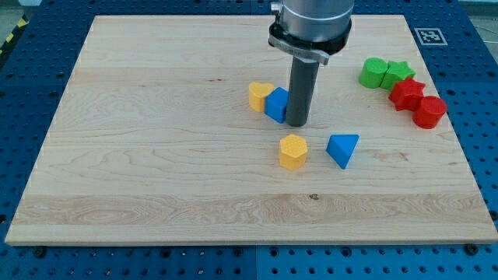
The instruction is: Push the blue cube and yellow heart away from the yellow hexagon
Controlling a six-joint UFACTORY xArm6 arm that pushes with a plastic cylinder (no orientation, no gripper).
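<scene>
1. Where the board's (156,179) middle lay, my tip (296,123) stood touching the blue cube's (276,105) right side; the rod carried no claw, so no grip state could be told.
2. The yellow heart (260,96) touched the cube's left.
3. The yellow hexagon (293,152) sat just below, the blue triangle (343,148) beside it.
4. Bare wood stretched leftward to the edge.
5. Green (385,73) and red blocks (417,102) crowded the right edge.
</scene>
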